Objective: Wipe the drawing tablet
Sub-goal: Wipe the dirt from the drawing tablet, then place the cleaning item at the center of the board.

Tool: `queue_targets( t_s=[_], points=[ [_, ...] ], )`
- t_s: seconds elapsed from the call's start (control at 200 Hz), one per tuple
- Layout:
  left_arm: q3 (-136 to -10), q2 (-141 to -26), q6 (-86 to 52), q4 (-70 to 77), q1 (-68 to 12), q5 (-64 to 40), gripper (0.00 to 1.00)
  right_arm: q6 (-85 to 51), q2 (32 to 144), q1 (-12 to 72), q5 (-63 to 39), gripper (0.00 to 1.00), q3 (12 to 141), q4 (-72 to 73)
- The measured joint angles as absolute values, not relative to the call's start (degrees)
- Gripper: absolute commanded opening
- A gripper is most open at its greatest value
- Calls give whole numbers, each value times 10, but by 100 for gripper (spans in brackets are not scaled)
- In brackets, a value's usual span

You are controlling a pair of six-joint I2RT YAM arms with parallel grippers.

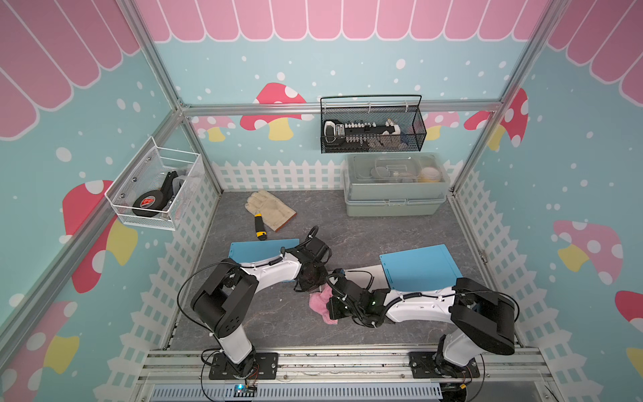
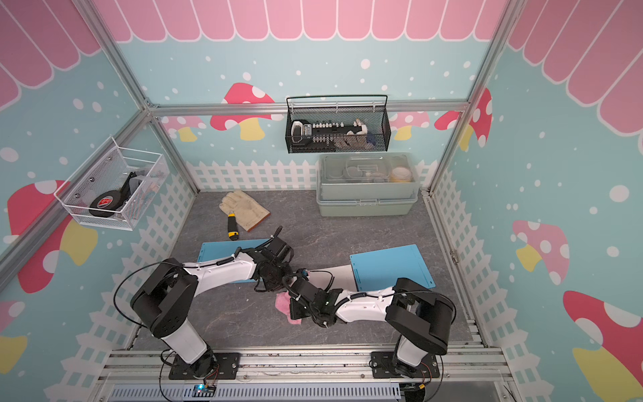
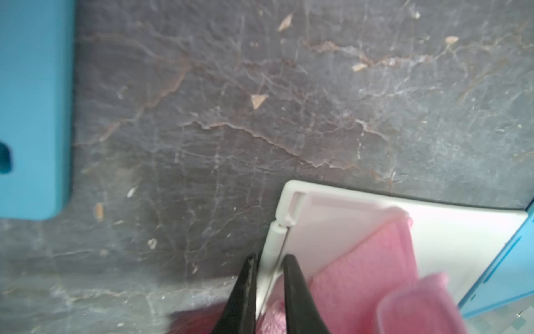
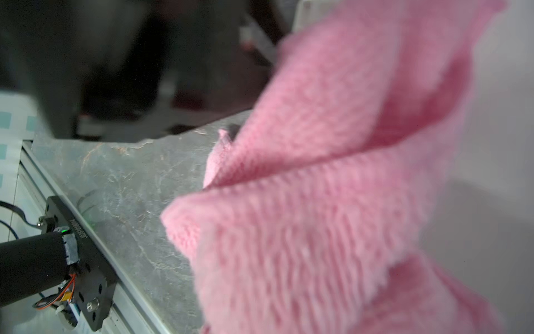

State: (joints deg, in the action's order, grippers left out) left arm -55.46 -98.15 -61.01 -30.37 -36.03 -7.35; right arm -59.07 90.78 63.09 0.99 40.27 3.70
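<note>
The drawing tablet is a thin white panel lying on the grey floor between my arms, its far end against a blue board. In the left wrist view my left gripper is shut on the tablet's white near edge, one black finger on each side. A pink cloth lies across the tablet's face right beside those fingers. The cloth fills the right wrist view and hides my right gripper's jaws. In both top views the cloth hangs from my right gripper, close to my left gripper.
A second blue board lies under the left arm. Behind it are a work glove and a yellow-black knife. A green toolbox stands at the back right, below a black mesh basket. A white wire basket hangs on the left wall.
</note>
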Motion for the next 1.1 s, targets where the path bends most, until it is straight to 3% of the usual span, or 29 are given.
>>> queue_targets(
  t_s=[0.21, 0.36, 0.52, 0.685, 0.765, 0.931, 1.101],
  points=[
    [-554, -981, -598, -298, -357, -80, 18, -583, 783, 551, 41, 0, 343, -46],
    [-553, -975, -583, -309, -357, -75, 35, -544, 750, 482, 55, 0, 399, -102],
    [-563, -961, -570, -356, -356, -60, 47, -512, 810, 382, 32, 0, 493, -96],
    [-611, -933, -563, -392, -343, -49, 52, -509, 940, 302, -31, 3, 594, -66],
    [-627, -907, -563, -395, -335, -46, 54, -516, 997, 271, -65, 11, 632, -53],
    [-626, -848, -564, -401, -320, -45, 59, -525, 1076, 227, -96, 49, 709, -82],
    [-586, -771, -567, -403, -297, -48, 67, -496, 1087, 217, -62, 68, 796, -220]
  ],
)
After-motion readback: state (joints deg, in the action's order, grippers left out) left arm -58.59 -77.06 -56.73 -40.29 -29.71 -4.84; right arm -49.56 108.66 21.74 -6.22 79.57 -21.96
